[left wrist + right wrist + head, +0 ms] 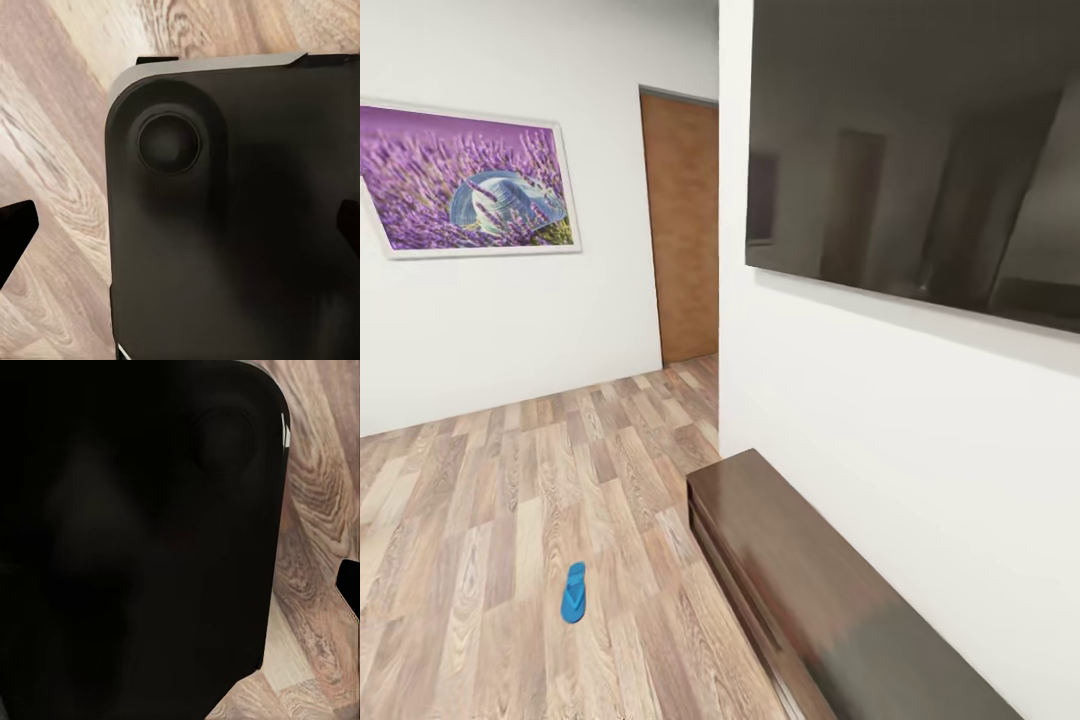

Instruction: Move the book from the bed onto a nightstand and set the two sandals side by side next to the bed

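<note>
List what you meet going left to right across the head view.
Lavender picture on the wall → blue sandal on the wood floor → brown door → long dark bench → dark wall screen.

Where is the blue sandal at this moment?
In the head view, the blue sandal lies flat on the wood-plank floor, low and left of centre, a little way left of the far end of the long dark bench by the white wall.
</note>
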